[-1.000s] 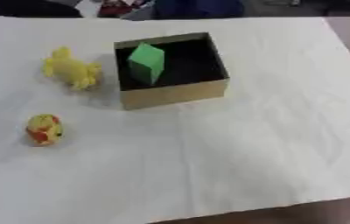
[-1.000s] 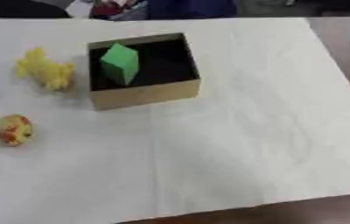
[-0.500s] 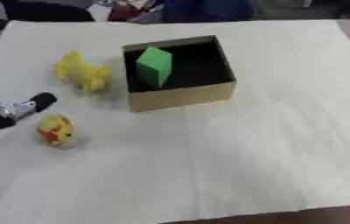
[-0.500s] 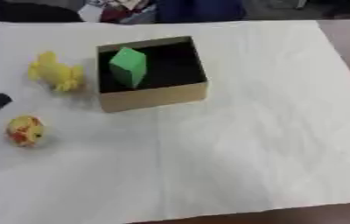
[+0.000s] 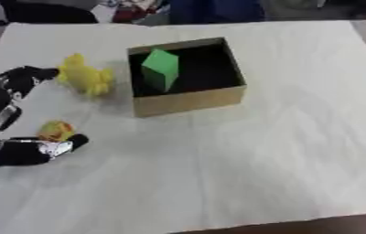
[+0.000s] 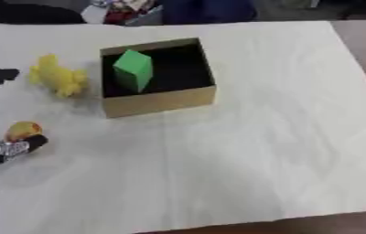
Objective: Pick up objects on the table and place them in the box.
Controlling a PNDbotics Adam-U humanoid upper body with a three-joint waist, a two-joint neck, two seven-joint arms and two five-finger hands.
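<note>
Inside brown box (image 5: 188,101), tilted green block (image 5: 160,68), black interior

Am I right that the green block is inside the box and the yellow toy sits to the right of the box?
Not quite. The green block is inside the box, but the yellow toy sits to the box's left, as the left eye view shows.

A white cloth (image 5: 282,151) covers the table, creased in places. Brown tabletop (image 6: 362,36) shows at its right edge and bottom corner. Dark, blurred clutter (image 5: 138,9) lies along the far side.
</note>
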